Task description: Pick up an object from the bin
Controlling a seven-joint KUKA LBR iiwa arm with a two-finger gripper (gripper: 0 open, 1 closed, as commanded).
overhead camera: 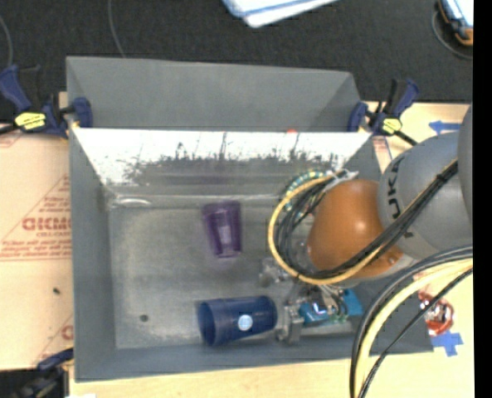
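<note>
two things lie in the grey bin (92, 247). nearest, by the front wall, a dark blue cup (229, 322) on its side, the tool (291, 320) just beside its right end; open or closed, i cannot tell. farther back, a purple cup (221, 229).

The grey bin (154, 280) holds a purple cup (221, 229) and a dark blue cup (229, 322).

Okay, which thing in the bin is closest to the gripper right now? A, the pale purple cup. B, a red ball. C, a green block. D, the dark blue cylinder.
D: the dark blue cylinder lies on its side right beside the gripper, by the lower wall of the bin, while the purple cup sits apart, nearer the middle.
</note>
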